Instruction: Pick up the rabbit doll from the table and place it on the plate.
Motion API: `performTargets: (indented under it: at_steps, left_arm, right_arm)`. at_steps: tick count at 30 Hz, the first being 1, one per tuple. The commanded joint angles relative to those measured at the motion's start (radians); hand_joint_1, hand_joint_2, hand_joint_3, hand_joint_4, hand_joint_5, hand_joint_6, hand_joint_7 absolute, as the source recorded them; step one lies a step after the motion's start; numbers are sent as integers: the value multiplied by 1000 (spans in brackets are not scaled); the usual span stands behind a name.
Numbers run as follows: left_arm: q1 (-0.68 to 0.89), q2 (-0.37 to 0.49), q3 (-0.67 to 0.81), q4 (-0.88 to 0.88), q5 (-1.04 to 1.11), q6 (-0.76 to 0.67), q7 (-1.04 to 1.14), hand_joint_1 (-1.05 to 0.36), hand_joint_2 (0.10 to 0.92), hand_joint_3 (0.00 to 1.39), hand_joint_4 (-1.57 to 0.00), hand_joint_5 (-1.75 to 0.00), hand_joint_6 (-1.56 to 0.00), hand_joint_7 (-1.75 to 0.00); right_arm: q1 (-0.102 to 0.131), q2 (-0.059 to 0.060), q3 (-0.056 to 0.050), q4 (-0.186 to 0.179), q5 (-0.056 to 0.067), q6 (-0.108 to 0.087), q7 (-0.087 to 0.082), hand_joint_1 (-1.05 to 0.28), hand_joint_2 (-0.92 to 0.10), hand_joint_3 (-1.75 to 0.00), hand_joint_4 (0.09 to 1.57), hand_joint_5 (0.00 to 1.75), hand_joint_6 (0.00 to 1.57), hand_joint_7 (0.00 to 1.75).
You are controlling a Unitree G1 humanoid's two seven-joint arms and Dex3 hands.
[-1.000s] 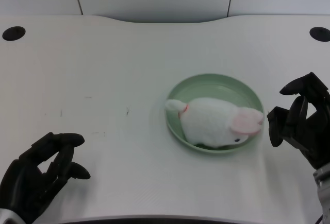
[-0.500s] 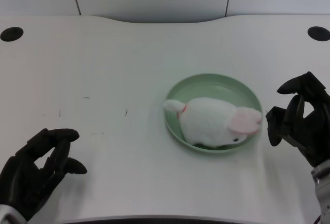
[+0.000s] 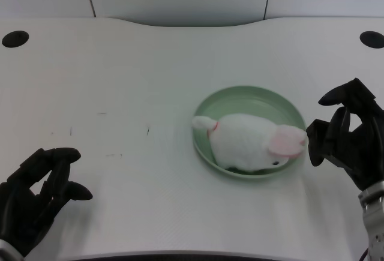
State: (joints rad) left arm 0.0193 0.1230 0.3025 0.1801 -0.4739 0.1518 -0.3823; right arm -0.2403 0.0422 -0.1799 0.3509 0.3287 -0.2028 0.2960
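Now, from left to right across the scene:

Left hand: the black left hand (image 3: pixel 33 198) sits at the near left corner, low over the white table (image 3: pixel 120 81). Its fingers (image 3: pixel 57 155) are curved but spread apart, with nothing between them, so it is released and grasping nothing. It is well apart from the plate and the doll.

Table marks: a few small dark specks and short scratches (image 3: pixel 147 131) dot the tabletop between the left hand and the plate.

Far left corner: a round dark hole (image 3: pixel 15 38) is set in the table near its far edge.

Plate: the pale green plate (image 3: pixel 252 100) lies right of centre, flat on the table, with a low raised rim.

Rabbit doll: the white rabbit doll (image 3: pixel 243 141) lies inside the plate, in its near half. Its small tail (image 3: pixel 201 122) points left and reaches over the plate's left rim. A thin pink band sits just right of the tail. Its head is at the right, with a pink-lined ear (image 3: pixel 285 144) over the plate's near right rim and a small dark eye below it.

Right hand: the black right hand (image 3: pixel 351 138) hovers just beside the plate's right edge, fingers curled, close to the doll's ear; whether it touches is unclear.

Far right corner: a second dark hole (image 3: pixel 371 39) matches the first.
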Motion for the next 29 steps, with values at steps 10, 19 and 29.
performTargets:
  at_steps: [10, 19, 29]
  left_arm:
    - [8, 11, -6, -23, 0, 11, -1, -429, 921, 483, -447, -1708, -448, -1232]
    - [6, 12, -8, -21, 0, 12, -3, -429, 921, 481, -468, -1729, -467, -1262]
    - [6, 9, -6, -22, -7, 13, -7, -434, 921, 464, -469, -1715, -478, -1229]
  right_arm:
    - [-2, -19, -10, -9, -1, 8, -4, -514, -535, -1482, 1308, 1746, 839, 1746]
    - [12, -6, 3, -44, -49, -5, -73, -489, -582, -1517, 1357, 1746, 885, 1746]
    - [12, -4, 5, -42, -47, -7, -72, -514, -598, -1513, 1406, 1746, 921, 1746]
